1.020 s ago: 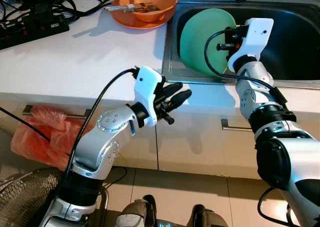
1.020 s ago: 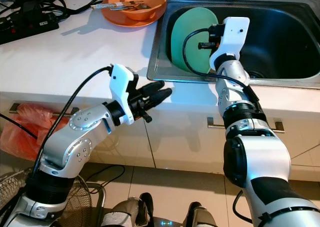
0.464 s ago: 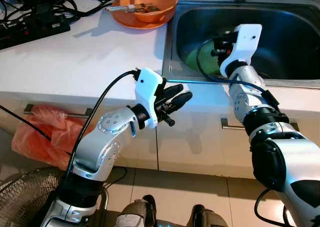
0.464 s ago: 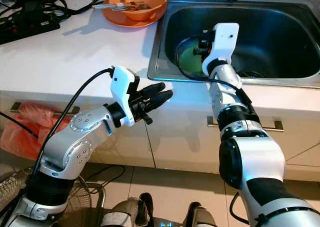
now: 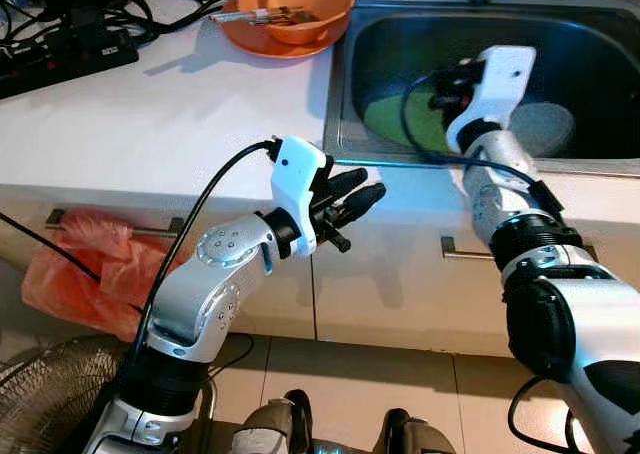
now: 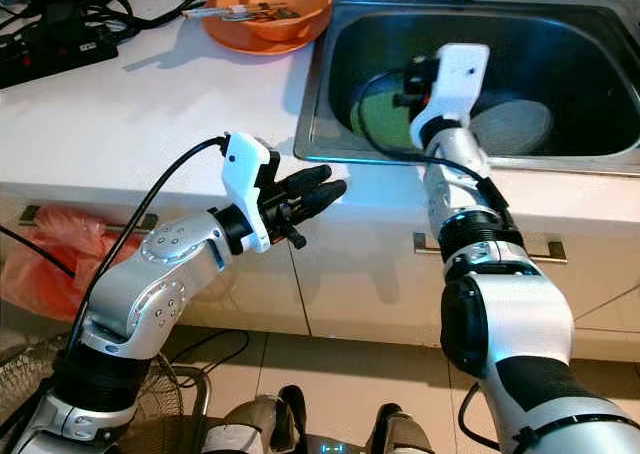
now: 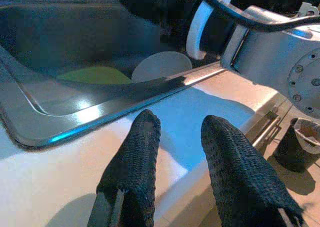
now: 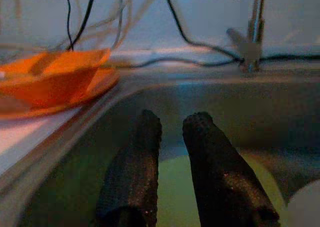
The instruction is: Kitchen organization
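Green plate (image 5: 400,119) lies flat in sink (image 5: 590,34), prob. stiff & slippery; take it at rim. Right gripper (image 8: 170,137) above it, slightly open, empty. Left gripper (image 7: 180,137) open, empty.

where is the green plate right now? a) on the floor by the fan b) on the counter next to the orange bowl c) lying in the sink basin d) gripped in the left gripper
c: the green plate lies low in the sink basin beside a grey-white plate, under the right gripper, whose fingers hold nothing.
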Available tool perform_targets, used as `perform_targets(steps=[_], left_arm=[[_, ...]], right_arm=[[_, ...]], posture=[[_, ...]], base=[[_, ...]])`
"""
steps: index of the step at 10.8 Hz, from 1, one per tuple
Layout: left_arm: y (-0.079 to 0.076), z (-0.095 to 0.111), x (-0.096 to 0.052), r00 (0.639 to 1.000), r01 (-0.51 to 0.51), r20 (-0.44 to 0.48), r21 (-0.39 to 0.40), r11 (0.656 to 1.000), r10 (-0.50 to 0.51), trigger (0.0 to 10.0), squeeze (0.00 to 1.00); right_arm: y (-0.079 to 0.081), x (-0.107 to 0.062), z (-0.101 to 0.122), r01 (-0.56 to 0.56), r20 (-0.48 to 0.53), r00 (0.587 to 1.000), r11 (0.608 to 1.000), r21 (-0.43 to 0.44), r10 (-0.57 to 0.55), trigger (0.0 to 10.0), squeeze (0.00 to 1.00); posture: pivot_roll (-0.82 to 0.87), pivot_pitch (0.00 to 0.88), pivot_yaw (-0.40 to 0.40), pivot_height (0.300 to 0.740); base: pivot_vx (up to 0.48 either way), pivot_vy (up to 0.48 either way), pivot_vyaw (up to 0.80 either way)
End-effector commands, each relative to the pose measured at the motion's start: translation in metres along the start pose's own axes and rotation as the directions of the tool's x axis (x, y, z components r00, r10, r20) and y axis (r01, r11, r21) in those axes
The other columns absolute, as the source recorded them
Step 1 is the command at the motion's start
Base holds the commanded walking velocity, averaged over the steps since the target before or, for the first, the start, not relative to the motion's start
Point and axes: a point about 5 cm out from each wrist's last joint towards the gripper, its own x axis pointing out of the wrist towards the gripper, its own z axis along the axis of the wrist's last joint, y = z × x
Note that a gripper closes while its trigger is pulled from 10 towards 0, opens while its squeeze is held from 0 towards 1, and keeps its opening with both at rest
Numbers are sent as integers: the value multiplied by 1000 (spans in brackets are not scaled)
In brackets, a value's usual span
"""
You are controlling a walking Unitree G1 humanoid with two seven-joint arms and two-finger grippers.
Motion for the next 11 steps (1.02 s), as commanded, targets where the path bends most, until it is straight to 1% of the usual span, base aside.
perform_targets(steps=[1, 2, 3, 4, 5, 6, 7, 8, 9, 10, 11], left_arm=[[3, 1, -2, 1000, -26, 7, 17, 1000, 26, 10000, 0], [6, 2, 0, 999, -49, 18, 22, 999, 49, 10000, 0], [11, 6, 1, 993, -107, 55, 37, 994, 105, 10000, 0], [21, 13, 1, 977, -192, 109, 49, 980, 186, 10000, 0], [26, 17, 1, 963, -236, 144, 57, 970, 226, 10000, 0], [28, 19, 0, 946, -281, 185, 56, 958, 267, 10000, 0], [32, 21, 0, 934, -311, 201, 51, 949, 295, 10000, 0], [36, 23, 0, 919, -348, 216, 54, 936, 330, 10000, 0], [40, 22, -1, 894, -404, 234, 53, 913, 381, 10000, 0], [42, 20, -2, 882, -429, 241, 55, 901, 405, 10000, 0], [50, 12, -7, 849, -497, 233, 47, 866, 475, 10000, 0]], right_arm=[[-4, 0, 10, 10, 68, 998, 1000, 20, -12, 10000, 0], [-4, 0, 17, 13, 120, 993, 999, 52, -20, 10000, 0], [-2, -5, 25, -1, 190, 982, 998, 69, -12, 10000, 0], [1, -16, 29, -21, 242, 970, 998, 67, 4, 10000, 0], [5, -28, 28, -31, 257, 966, 998, 61, 15, 10000, 0], [7, -40, 23, -31, 261, 965, 998, 59, 15, 10000, 0], [7, -47, 17, -19, 247, 969, 998, 67, 2, 10000, 0], [6, -56, 4, 11, 216, 976, 997, 79, -27, 10000, 0], [7, -70, -11, 39, 166, 985, 996, 86, -53, 10000, 0], [7, -76, -14, 47, 146, 988, 995, 83, -59, 10000, 0], [5, -85, -16, 57, 123, 990, 996, 68, -65, 10000, 0]], posture=[[140, 206, 43, 740], [138, 206, 44, 740], [134, 207, 45, 740], [121, 207, 50, 740], [112, 204, 51, 740], [100, 199, 54, 740], [91, 191, 59, 740], [83, 181, 64, 740], [78, 166, 68, 740], [72, 157, 69, 740], [69, 146, 70, 740]], base=[[0, 0, 0], [0, 0, 0], [0, 0, 0], [0, 0, 0], [0, 0, 0], [0, 0, 0], [0, 0, 0], [0, 0, 0], [0, 0, 0], [0, 0, 0], [0, 0, 0]])
